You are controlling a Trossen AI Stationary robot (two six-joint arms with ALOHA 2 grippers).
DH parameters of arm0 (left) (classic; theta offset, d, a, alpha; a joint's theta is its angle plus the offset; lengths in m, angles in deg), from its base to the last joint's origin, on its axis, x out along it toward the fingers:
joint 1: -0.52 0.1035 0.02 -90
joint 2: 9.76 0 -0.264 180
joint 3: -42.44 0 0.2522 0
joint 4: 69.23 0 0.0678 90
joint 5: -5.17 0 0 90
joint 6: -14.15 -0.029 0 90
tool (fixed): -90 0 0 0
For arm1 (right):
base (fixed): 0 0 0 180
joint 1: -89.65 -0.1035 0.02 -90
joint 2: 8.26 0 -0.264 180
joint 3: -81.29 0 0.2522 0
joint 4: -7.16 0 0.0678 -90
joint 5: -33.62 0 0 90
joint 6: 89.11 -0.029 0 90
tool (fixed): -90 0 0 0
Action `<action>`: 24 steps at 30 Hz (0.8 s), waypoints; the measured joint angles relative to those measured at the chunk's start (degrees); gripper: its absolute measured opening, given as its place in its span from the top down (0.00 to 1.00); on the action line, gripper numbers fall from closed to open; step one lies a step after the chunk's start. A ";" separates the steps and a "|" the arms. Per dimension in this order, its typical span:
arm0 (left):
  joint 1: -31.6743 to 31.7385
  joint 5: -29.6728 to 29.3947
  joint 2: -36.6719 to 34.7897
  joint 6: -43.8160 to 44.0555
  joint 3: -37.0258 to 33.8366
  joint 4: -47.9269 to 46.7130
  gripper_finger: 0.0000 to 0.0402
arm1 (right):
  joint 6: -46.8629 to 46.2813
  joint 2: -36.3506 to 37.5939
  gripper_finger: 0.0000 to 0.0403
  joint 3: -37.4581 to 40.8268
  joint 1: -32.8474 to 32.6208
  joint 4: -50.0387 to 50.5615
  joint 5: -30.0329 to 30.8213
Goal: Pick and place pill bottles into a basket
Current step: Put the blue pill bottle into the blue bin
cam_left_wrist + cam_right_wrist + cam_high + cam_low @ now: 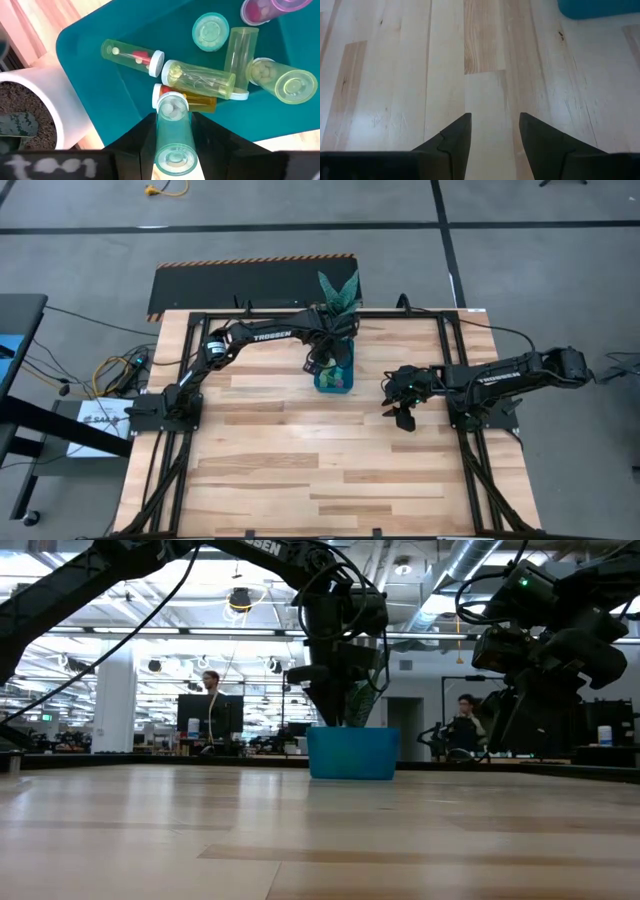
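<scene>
**Ana:** Holding a bottle over the bin, is that the step we see now?

**Ben:** Yes. The left gripper (172,150) is closed around a pale green pill bottle (172,132), with one dark finger on each side of it. It hangs directly above the teal basket (333,379), as the high view and the low view both show. So I judge this is the placing step, just before the drop.

**Ana:** What is already inside the basket?

**Ben:** Several pill bottles lie on its floor: a yellow one with a white cap (132,54), a second yellow one (200,79), an orange one (192,102) partly under the held bottle, a green one seen from its end (210,31), one more yellow-green one (282,82), and a pink one (265,7) at the edge of the picture.

**Ana:** And the other arm?

**Ben:** The right gripper (492,135) waits over bare wood, well apart from the basket, on the right side of the table (300,470). Its fingers stand apart and nothing is between them.

**Ana:** What does the next move need?

**Ben:** I think the left fingers only have to spread so the bottle falls among the others. The white plant pot (30,107) stands just beside the basket, so the arm should rise straight up afterwards. I see no loose bottle left on the table.
</scene>
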 joint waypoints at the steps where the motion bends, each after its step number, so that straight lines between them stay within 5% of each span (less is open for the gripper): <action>1: 0.00 0.02 0.00 0.00 0.00 -0.19 0.73 | 0.00 0.01 0.61 0.00 0.00 0.00 0.00; 24: 0.00 0.29 0.00 0.18 0.00 -0.75 0.72 | -0.87 0.00 0.61 0.00 -0.02 0.44 -0.11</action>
